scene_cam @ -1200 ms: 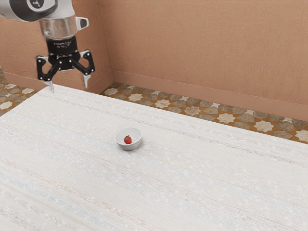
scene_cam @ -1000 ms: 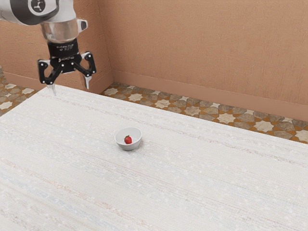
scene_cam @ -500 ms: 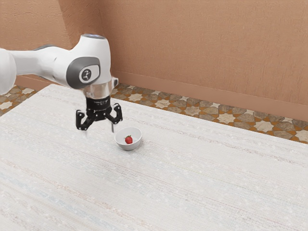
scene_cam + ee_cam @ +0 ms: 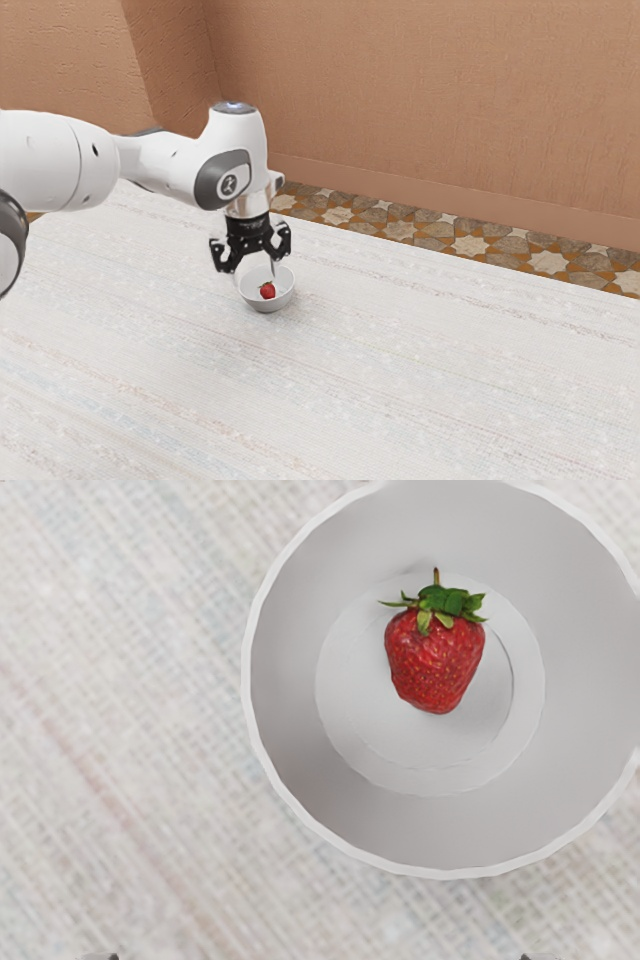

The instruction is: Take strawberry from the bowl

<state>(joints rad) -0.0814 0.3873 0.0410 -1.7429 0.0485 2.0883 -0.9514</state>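
In the exterior view, the black two-finger gripper [image 4: 255, 277] points down at the white bowl [image 4: 268, 306], its fingers [image 4: 273, 268] wide apart; the strawberry [image 4: 267, 291] is inside the bowl. In the wrist view, the strawberry, with green leaves [image 4: 453, 602] and a short stem [image 4: 436, 577], lies on the bowl's floor

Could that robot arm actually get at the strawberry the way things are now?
Probably yes: the strawberry lies uncovered in the open-topped bowl, with the tool open near the rim. Only the bowl's wall might catch a finger on the way down.
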